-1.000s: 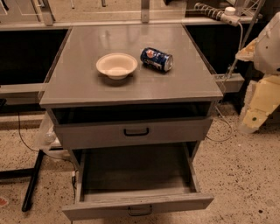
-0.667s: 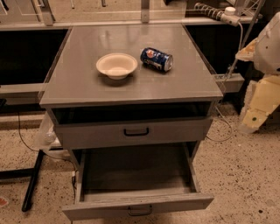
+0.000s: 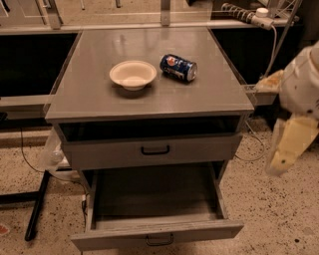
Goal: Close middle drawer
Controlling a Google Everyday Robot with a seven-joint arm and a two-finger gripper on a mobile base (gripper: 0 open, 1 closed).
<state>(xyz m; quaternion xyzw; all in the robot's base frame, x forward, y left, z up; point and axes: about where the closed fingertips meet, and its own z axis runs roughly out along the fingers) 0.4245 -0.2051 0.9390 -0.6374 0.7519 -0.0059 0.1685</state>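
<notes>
The middle drawer (image 3: 199,232) is pulled far out of the grey cabinet, towards the bottom of the camera view. Its long tray holds nothing and its low front panel carries a small black handle (image 3: 159,241). Above it sits the taller-fronted top drawer (image 3: 199,148), with a dark gap under the cabinet top. The lowest drawer is out of view. My gripper (image 3: 288,147) hangs at the right edge, to the right of the cabinet higher than its top, apart from both drawers and touching nothing.
A cream bowl (image 3: 132,74) and a blue soda can (image 3: 178,67) on its side lie on the cabinet top (image 3: 89,97). A black stand leg (image 3: 37,204) and cables lie on the speckled floor at the left. A shelf with a power strip (image 3: 249,15) runs behind.
</notes>
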